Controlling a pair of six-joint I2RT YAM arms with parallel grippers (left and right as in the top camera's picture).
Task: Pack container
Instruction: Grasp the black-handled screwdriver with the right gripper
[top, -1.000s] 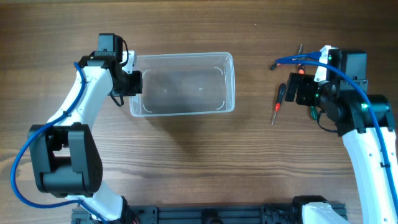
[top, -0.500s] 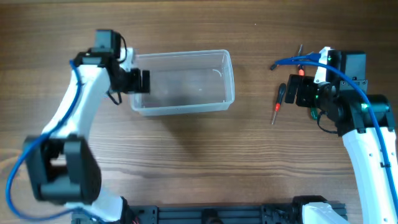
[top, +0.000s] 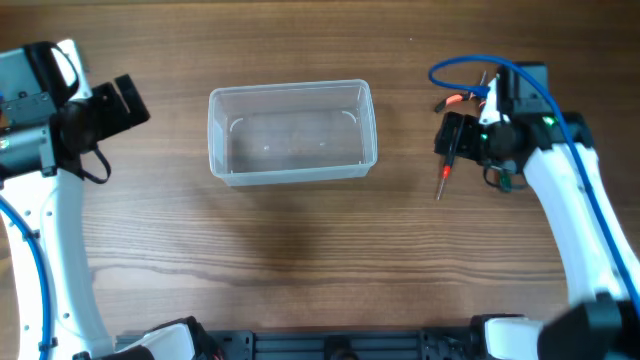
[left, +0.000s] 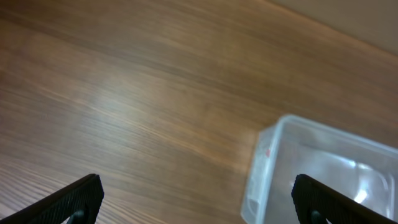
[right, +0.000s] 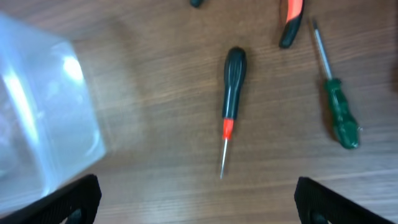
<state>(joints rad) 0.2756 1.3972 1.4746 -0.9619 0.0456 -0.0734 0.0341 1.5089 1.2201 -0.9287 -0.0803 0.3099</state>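
Observation:
The container (top: 290, 176) is a clear rectangular tub, empty, lying lengthwise at the table's middle; its left end shows in the left wrist view (left: 323, 168) and its right end in the right wrist view (right: 43, 112). My left gripper (top: 133, 103) hangs open well to the tub's left, with bare wood between its fingers (left: 81, 196). My right gripper (top: 447, 140) is open above a black-handled screwdriver with a red collar (right: 233, 87), (top: 443, 168), apart from it.
A green-handled screwdriver (right: 339, 118) lies right of the black one. An orange-and-black tool handle (right: 289, 18), (top: 455, 100) lies farther back. A blue cable (top: 460, 65) loops above the right arm. Bare wood surrounds the tub.
My left gripper opened off the tub's left wall and drew far back to the left. The right gripper slid a little left over the black screwdriver.

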